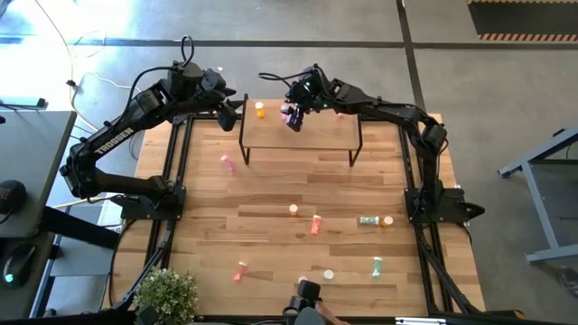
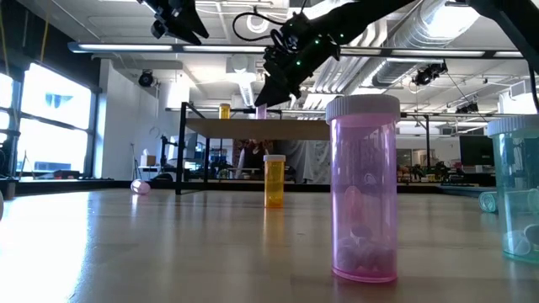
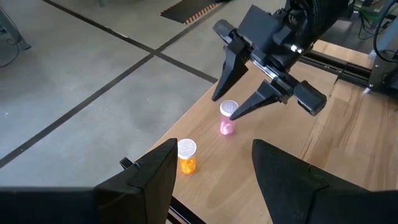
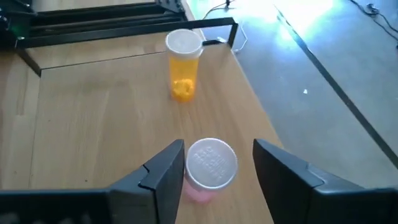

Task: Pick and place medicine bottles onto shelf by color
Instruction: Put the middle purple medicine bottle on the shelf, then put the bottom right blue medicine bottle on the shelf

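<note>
The shelf point(image 1: 298, 135) stands at the table's far middle. On its far left part stand an orange bottle point(image 4: 183, 65) and a pink bottle point(image 3: 227, 121), both upright on their bases with pale caps up. My right gripper point(image 4: 217, 149) is open over the shelf, slanting down from the right. Its two fingers stand on either side of the pink bottle's cap point(image 4: 211, 163). I cannot tell whether a finger still grazes the cap. My left gripper point(image 3: 214, 168) hovers open beside the shelf's far left corner, holding nothing.
Loose bottles lie about the near half of the table: a pink one point(image 1: 228, 163), an orange one point(image 1: 293, 210), a red one point(image 1: 315, 224), teal ones point(image 1: 368, 220) point(image 1: 377, 266). A potted plant point(image 1: 167, 293) sits at the near left corner. The shelf's right part holds a pinkish-red bottle.
</note>
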`<state>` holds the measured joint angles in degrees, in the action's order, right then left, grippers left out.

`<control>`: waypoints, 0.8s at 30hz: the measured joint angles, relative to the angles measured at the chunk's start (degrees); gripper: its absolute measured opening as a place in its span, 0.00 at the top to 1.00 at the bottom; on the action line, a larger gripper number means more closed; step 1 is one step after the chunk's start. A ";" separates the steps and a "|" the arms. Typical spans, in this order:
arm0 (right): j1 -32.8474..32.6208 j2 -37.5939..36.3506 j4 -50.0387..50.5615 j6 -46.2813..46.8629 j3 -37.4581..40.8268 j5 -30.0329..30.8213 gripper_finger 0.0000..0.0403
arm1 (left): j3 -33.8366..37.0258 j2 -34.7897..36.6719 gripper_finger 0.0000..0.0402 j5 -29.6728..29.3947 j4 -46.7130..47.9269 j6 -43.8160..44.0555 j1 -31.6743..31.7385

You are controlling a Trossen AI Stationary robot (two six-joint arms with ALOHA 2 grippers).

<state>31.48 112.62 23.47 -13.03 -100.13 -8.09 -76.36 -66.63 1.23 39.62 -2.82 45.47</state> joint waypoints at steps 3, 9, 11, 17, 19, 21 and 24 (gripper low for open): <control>0.00 0.02 3.46 0.56 -2.68 1.21 0.54 | 0.00 0.00 0.51 0.00 0.00 -0.57 0.00; -0.09 0.02 12.12 7.23 -8.33 1.17 0.54 | 0.00 0.00 0.51 0.00 -0.02 -4.29 0.00; -0.47 0.02 15.18 8.80 -10.19 1.04 0.54 | 0.00 0.00 0.51 0.00 -0.02 -4.45 0.00; -4.08 0.02 23.64 10.07 -15.85 0.91 0.54 | 0.00 0.00 0.51 0.00 -0.02 -4.46 0.00; -5.37 0.02 27.38 10.14 -17.42 0.88 0.54 | 0.00 0.12 0.51 0.00 -0.02 -4.50 0.00; -6.68 0.02 30.93 10.65 -18.60 0.87 0.54 | 0.00 0.53 0.51 0.00 -0.02 -4.54 0.00; -8.77 -0.14 34.62 11.91 -19.12 0.89 0.54 | -0.02 1.19 0.51 0.02 -0.06 -5.35 -0.01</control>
<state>22.71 112.48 58.09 -1.12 -119.24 -7.21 -76.38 -65.44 1.25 39.55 -8.16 45.46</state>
